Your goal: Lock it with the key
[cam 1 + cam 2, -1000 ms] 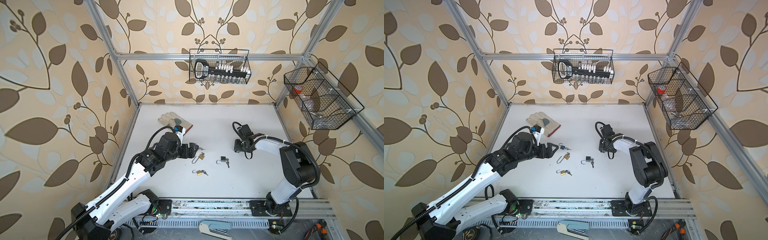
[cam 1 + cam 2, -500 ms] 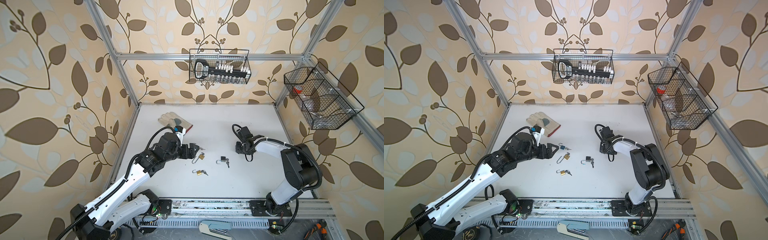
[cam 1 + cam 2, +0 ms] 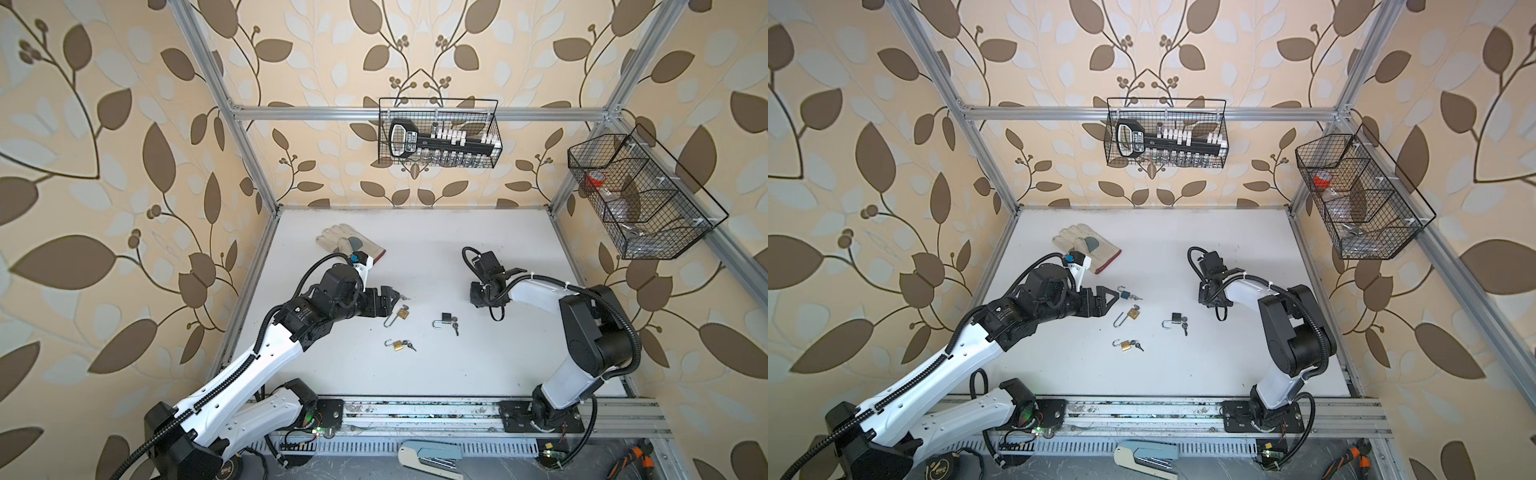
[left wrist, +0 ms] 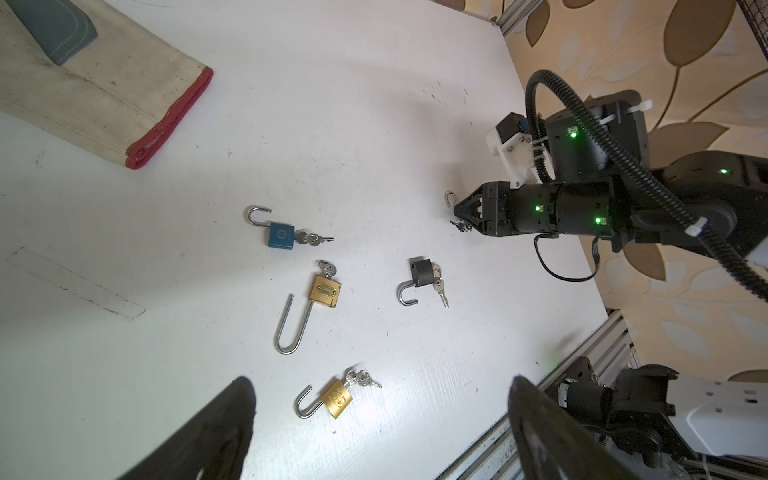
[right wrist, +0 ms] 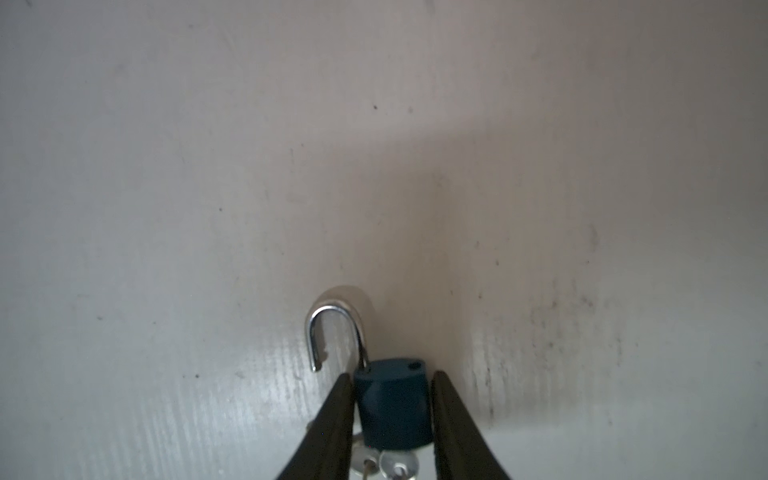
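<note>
The right claw (image 5: 391, 375) pinches a small dark blue padlock (image 5: 395, 405) with its loop (image 5: 332, 316) open. The left claw (image 4: 380, 379) is spread wide near a small brass padlock (image 4: 337, 400).

Your left arm (image 3: 270, 353) and right arm (image 3: 540, 291) wear white shells between black joints. Ribbed black conduit (image 4: 623, 153) loops along them; green LEDs (image 4: 598, 220) and white zip ties (image 4: 695, 227) dot the right one.

Top views bright and sharp (edges bowed); right wrist view dim, soft, shadowed
</note>
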`<state>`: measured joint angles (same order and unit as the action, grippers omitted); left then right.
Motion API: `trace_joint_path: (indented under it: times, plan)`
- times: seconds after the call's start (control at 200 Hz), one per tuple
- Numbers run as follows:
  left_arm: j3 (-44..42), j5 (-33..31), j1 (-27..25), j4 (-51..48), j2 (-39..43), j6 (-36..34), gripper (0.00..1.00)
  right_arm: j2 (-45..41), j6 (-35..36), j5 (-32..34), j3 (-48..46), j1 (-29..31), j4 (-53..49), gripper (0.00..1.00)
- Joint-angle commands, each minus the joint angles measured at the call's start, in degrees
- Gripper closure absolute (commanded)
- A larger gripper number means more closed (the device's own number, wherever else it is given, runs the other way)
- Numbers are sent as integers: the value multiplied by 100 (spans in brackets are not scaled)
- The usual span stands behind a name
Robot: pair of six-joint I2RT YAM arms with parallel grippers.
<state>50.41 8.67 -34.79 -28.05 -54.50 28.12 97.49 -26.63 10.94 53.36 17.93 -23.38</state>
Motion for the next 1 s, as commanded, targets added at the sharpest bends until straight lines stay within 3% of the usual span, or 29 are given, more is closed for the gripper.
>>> trace_joint_path:
  times: [0.0,0.38,0.655,0.85,0.995]
  plan:
    - [279,-56,51,-10,100,-37,5,299,137,41,20,-18,-369,72]
    - [77,-42,69,16,443,160,5,-208,270,-115,-16,64,-260,84]
    - [55,535,215,502,75,295,15,-1583,850,-686,-631,223,424,92]
    - [246,1031,262,931,-348,304,21,-2790,1322,-1553,-1001,264,892,94]
    - [426,2026,269,1464,-674,295,24,-3619,1810,-2793,-1213,621,1358,94]
